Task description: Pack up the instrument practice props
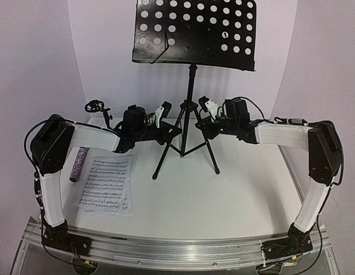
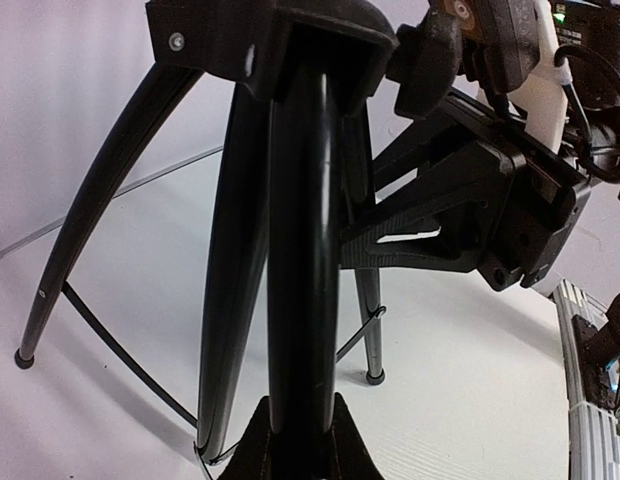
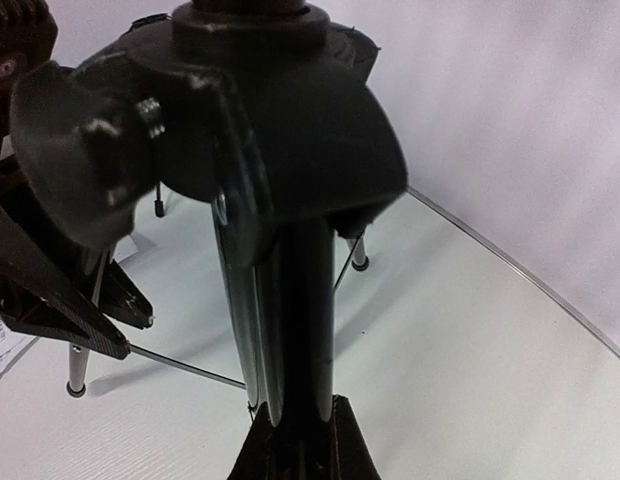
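Note:
The tall black music stand stands at the table's middle, its perforated desk (image 1: 197, 31) high up and its tripod legs (image 1: 186, 150) spread. My left gripper (image 1: 178, 133) is at its left leg, my right gripper (image 1: 202, 124) at its right leg. In the left wrist view the fingers (image 2: 252, 450) press against both sides of the left leg; the right wrist view shows the same on the right leg. The glittery microphone (image 1: 78, 164) lies by the sheet-music pages (image 1: 106, 184) at the near left. The small mic stand (image 1: 97, 109) stands behind the left arm.
The table's curved rim (image 3: 510, 265) runs close behind the stand. A metal rail (image 1: 177, 249) carries the arm bases along the near edge. White walls close in at the back and sides.

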